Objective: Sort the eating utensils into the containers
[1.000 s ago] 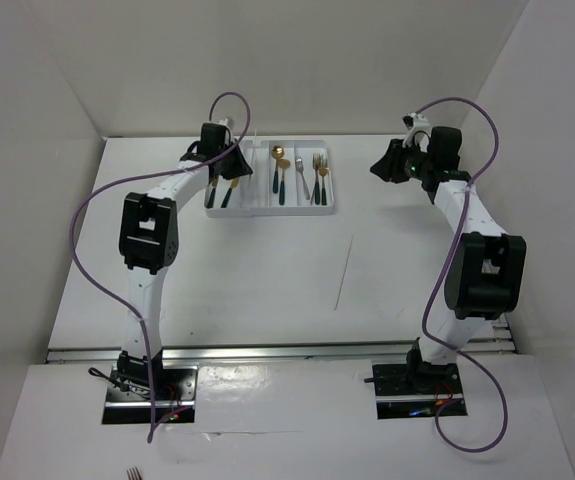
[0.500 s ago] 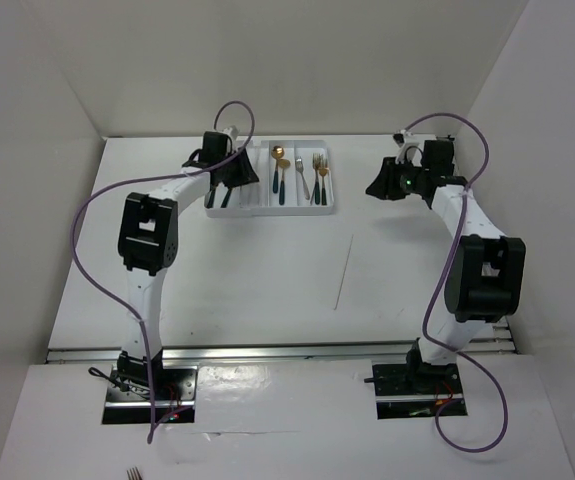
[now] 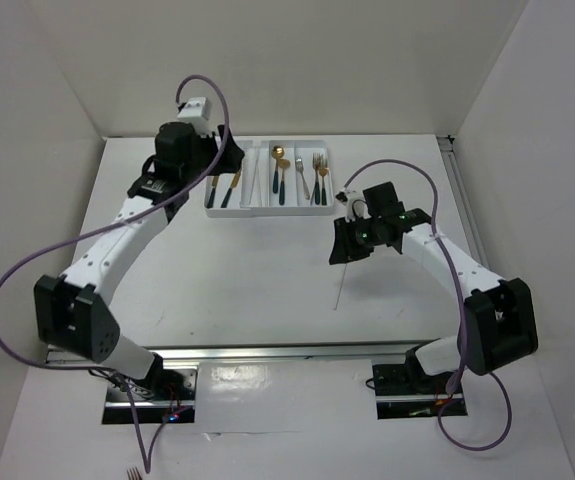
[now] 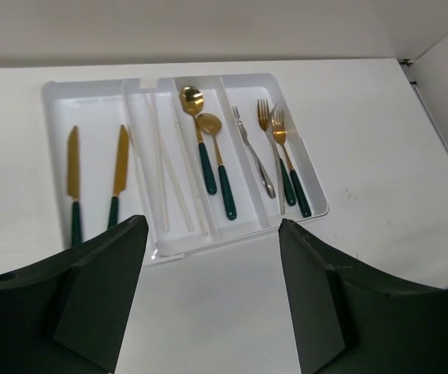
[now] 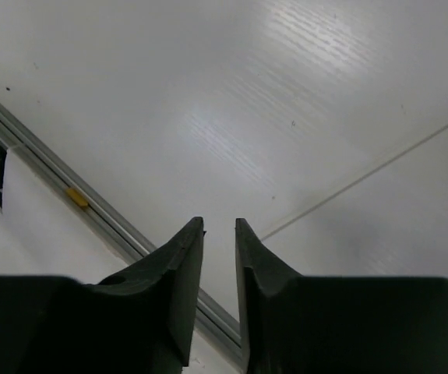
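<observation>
The white tray (image 4: 91, 84) (image 3: 267, 213) lies at the back of the table. Its compartments hold two gold knives (image 4: 120, 167), pale sticks (image 4: 165, 171), two gold spoons (image 4: 208, 156) and forks (image 4: 282, 160), one of them silver (image 4: 252, 152). My left gripper (image 4: 212, 227) (image 3: 222, 160) hangs open and empty above the tray's near edge. One thin pale stick (image 3: 339, 290) (image 5: 364, 175) lies alone on the table. My right gripper (image 3: 340, 252) (image 5: 219, 224) hovers over it, jaws a little apart with nothing between them; the stick passes just right of the fingertips.
An aluminium rail (image 5: 44, 167) (image 3: 267, 352) runs along the table's near edge. White walls close in the table on three sides. Purple cables (image 3: 27, 265) loop off both arms. Fork tines (image 3: 134, 472) show on the ledge in front of the left base.
My left gripper opened and drew back, rising from the tray's left part. My right arm swung from the far right down to the middle, over the lone stick.
</observation>
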Robot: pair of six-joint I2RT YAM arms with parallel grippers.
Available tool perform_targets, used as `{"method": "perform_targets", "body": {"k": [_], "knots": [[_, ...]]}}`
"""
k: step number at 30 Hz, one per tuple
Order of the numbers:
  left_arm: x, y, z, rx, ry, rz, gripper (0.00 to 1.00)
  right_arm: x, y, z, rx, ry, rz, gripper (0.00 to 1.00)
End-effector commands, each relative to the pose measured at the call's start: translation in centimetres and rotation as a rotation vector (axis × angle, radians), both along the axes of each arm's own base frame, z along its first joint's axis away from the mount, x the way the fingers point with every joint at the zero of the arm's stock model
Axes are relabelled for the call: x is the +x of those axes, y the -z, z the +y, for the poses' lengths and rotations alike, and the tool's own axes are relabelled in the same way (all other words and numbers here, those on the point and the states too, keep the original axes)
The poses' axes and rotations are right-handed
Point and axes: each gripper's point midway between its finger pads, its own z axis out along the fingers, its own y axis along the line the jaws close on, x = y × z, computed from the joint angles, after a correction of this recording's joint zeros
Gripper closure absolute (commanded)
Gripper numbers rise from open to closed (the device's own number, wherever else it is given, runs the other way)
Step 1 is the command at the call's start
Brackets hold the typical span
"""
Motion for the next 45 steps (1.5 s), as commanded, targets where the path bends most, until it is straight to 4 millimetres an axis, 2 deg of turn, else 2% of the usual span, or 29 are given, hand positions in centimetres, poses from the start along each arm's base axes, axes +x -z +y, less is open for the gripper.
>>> {"method": "perform_targets", "body": {"k": [1,3,4,5,7,8,9,10,11,12,13,16,18,19,22,24,26,27,29,36,42,45], "knots": [[-3.0,-0.2,1.9,0.095,-0.053,-0.019,0.18,-1.4,-0.2,0.4,-0.032,0.025,0.042,0.68],[-4.7,-0.6,2.4,0.101,-0.064,-0.022,0.17,-1.6,0.1,0.4,-0.039,0.039,0.088,0.62],[-5.6,0.2,2.7,0.108,-0.063,-0.004,0.17,-2.0,0.1,0.1,-0.051,0.060,0.117,0.60],[-6.8,-1.4,3.2,0.102,-0.062,-0.048,0.17,-2.2,0.3,0.1,-0.057,0.068,0.145,0.59],[-8.1,-1.3,3.7,0.114,-0.073,-0.063,0.14,-2.7,0.9,-0.4,-0.082,0.100,0.209,0.59],[-8.5,-1.6,4.0,0.112,-0.082,-0.074,0.12,-2.9,1.3,-0.5,-0.088,0.107,0.235,0.59],[-9.1,-2.8,4.4,0.110,-0.091,-0.107,0.10,-3.2,1.5,-0.5,-0.087,0.122,0.254,0.59],[-9.6,-2.2,4.6,0.118,-0.089,-0.088,0.09,-3.7,2.4,-0.9,-0.111,0.126,0.287,0.59],[-9.8,-2.4,4.7,0.118,-0.089,-0.088,0.09,-4.0,2.7,-0.9,-0.117,0.136,0.315,0.63],[-10.2,-3.1,4.8,0.110,-0.091,-0.107,0.09,-4.4,3.1,-1.2,-0.133,0.151,0.334,0.63],[-10.6,-2.8,4.9,0.114,-0.090,-0.098,0.09,-4.4,3.5,-1.2,-0.139,0.151,0.348,0.63],[-11.2,-2.9,5.3,0.117,-0.099,-0.098,0.00,-5.3,4.6,-1.5,-0.161,0.159,0.404,0.64],[-11.5,-3.1,5.6,0.145,-0.091,-0.103,0.00,-5.7,5.3,-1.9,-0.182,0.174,0.434,0.63],[-11.5,-3.1,5.6,0.145,-0.091,-0.103,0.00,-5.8,5.6,-1.9,-0.189,0.174,0.448,0.57],[-11.8,-3.4,5.6,0.168,-0.084,-0.120,0.00,-5.9,6.6,-2.4,-0.204,0.201,0.502,0.52],[-11.9,-3.1,5.7,0.195,-0.076,-0.114,0.00,-5.6,7.6,-3.4,-0.220,0.240,0.541,0.52],[-12.0,-2.9,5.8,0.199,-0.075,-0.105,0.00,-5.4,8.3,-4.1,-0.239,0.271,0.568,0.57],[-12.0,-2.9,5.8,0.199,-0.075,-0.105,0.00,-5.2,8.7,-4.2,-0.254,0.276,0.575,0.62],[-11.9,-2.9,6.0,0.211,-0.083,-0.108,0.00,-4.5,9.1,-4.0,-0.254,0.284,0.581,0.63],[-12.0,-1.8,6.5,0.210,-0.102,-0.085,0.00,-1.5,9.1,-3.1,-0.238,0.285,0.546,0.64],[-11.3,-0.7,7.0,0.205,-0.114,-0.053,0.00,-0.9,9.2,-3.1,-0.246,0.289,0.540,0.62],[-10.9,-1.0,7.2,0.194,-0.127,-0.059,0.00,-0.7,9.5,-3.7,-0.277,0.314,0.531,0.62]]}}
